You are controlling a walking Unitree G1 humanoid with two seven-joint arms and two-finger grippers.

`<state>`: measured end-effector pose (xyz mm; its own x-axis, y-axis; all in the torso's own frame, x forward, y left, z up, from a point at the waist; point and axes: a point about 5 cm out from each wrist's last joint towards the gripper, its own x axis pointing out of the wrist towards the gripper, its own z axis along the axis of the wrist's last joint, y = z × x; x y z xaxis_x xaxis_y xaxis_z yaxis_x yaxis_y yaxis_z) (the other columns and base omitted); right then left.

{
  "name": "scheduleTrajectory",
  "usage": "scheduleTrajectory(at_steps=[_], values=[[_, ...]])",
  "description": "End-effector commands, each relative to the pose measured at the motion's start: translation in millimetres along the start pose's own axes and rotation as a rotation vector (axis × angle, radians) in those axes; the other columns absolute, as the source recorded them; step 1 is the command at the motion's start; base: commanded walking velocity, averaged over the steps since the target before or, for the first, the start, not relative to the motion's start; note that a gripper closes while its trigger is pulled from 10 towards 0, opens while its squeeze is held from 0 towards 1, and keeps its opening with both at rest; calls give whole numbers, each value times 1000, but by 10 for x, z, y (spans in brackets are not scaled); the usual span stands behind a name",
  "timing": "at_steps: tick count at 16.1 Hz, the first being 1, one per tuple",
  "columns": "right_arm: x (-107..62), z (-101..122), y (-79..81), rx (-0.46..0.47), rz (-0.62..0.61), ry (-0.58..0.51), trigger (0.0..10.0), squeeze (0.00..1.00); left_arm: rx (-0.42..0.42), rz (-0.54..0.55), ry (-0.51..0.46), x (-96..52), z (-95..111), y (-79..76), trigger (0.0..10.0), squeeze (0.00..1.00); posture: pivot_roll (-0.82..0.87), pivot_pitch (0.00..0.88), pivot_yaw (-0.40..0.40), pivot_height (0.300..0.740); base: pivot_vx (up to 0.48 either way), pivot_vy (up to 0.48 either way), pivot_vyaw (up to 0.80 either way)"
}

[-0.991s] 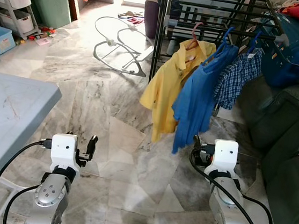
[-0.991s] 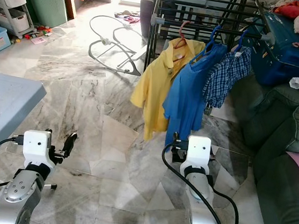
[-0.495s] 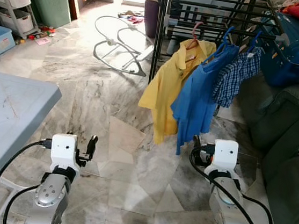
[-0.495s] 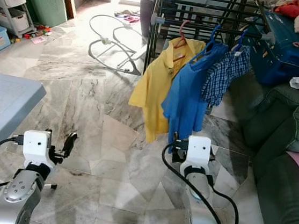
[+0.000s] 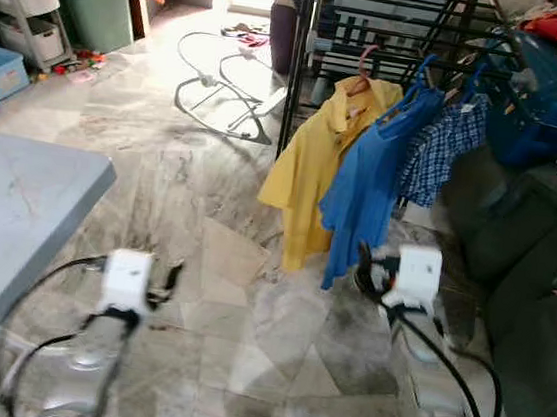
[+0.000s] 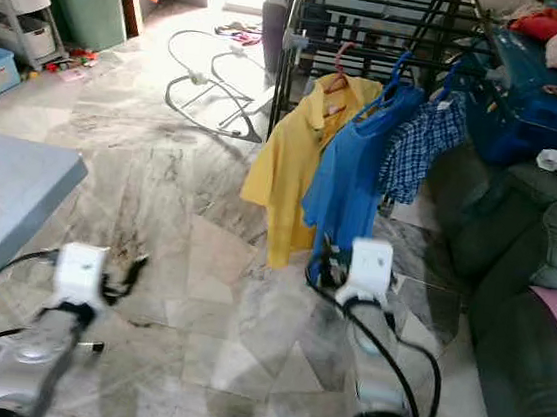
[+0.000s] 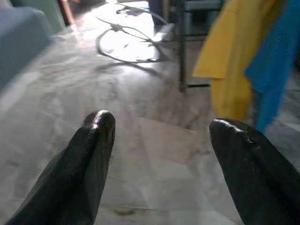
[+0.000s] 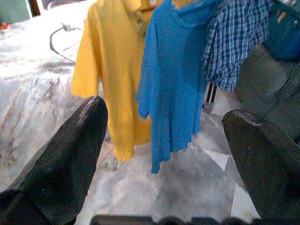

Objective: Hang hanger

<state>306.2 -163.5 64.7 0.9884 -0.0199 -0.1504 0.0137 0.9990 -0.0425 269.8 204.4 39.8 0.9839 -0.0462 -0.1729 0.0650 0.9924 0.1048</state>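
On the drying rack (image 5: 323,42) three shirts hang on hangers (image 5: 364,59), both my grippers (image 8: 161,122) (image 7: 157,136) are spread and empty, so I should approach slowly.

Both arms are now smeared with motion blur where a moment ago they were sharp. The right gripper (image 5: 362,268) sits a little higher and farther toward 12 o'clock than before, closer to the hem of the blue shirt (image 5: 367,183), while the left gripper (image 5: 167,281) has drifted slightly toward 3 o'clock over the marble floor (image 5: 211,181). The whole scene has shifted a touch, so the camera itself is moving; the shirts on the drying rack (image 5: 378,39) hang as they did.
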Motion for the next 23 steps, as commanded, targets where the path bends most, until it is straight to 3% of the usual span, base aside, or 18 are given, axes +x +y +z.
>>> scheduleTrajectory(at_steps=[1,3,4,7,8,9,10,11,17,21,22,23], values=[[24,85,0,-9,11,-38,10000,0,6,-12,-49,53,117,9,10000,0,-100,0,-50,740,0,0,0],[32,119,-40,-5,-4,-64,10000,0,-11,4,-125,100,264,1,10000,0,-106,0,-46,740,0,0,0],[17,135,-61,-2,-13,-76,0,0,-40,23,-167,88,347,-69,10000,0,-108,0,-42,740,0,0,0],[-33,93,-46,3,-15,-72,0,0,-64,14,-173,-10,302,-260,10000,0,-104,0,-38,740,0,0,0],[-45,85,-31,-2,-11,-71,667,0,-68,14,-160,-32,260,-273,10000,0,-104,0,-37,740,0,0,0],[-59,74,-14,-11,-8,-67,10000,0,-63,15,-151,-65,225,-278,10000,0,-104,10,-35,740,0,0,0],[-74,61,-20,6,-7,-64,10000,812,-67,26,-145,-86,222,-266,10000,0,-103,16,-37,740,0,0,0],[-87,58,-22,14,-4,-64,10000,1000,-71,36,-141,-93,224,-245,10000,0,-103,25,-35,740,0,0,0],[-184,32,-152,-8,-27,-56,10000,1000,-57,47,-158,-89,315,-124,10000,0,-114,71,-17,740,0,0,0],[-203,64,-51,7,-20,-66,10000,980,-76,-3,-163,-78,329,-122,10000,0,-124,77,-10,740,0,0,0],[-205,66,-26,5,-7,-69,10000,255,-76,-9,-163,-75,330,-132,10000,0,-125,77,-10,740,251,0,0],[-205,74,-7,3,1,-72,10000,0,-81,-15,-165,-64,329,-143,10000,0,-128,74,-10,740,330,0,0]])
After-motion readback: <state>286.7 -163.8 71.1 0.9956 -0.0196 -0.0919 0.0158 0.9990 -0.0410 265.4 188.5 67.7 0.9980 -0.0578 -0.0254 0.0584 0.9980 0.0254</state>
